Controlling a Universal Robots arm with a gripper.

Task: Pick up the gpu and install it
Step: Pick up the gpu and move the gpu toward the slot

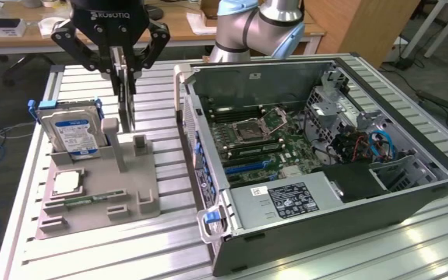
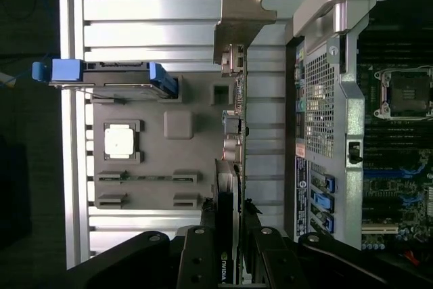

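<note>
The exterior camera stands high and back, looking obliquely down on the whole slatted table [image 1: 91,248], while the wrist camera looks straight down past the gripper [image 2: 229,211] from nearer, both sharing the grey parts holder [image 1: 142,195] and the open computer case's [image 1: 321,233] flank.

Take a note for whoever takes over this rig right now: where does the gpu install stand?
Gripper: shut on the gpu, which is held upright and edge-on over the grey tray. I cannot tell whether the card is clear of its slot.
Done: gpu grasped.
Left: the gpu is not yet in the open computer case beside the tray.
Hard drive and processor sit in the tray.
</note>
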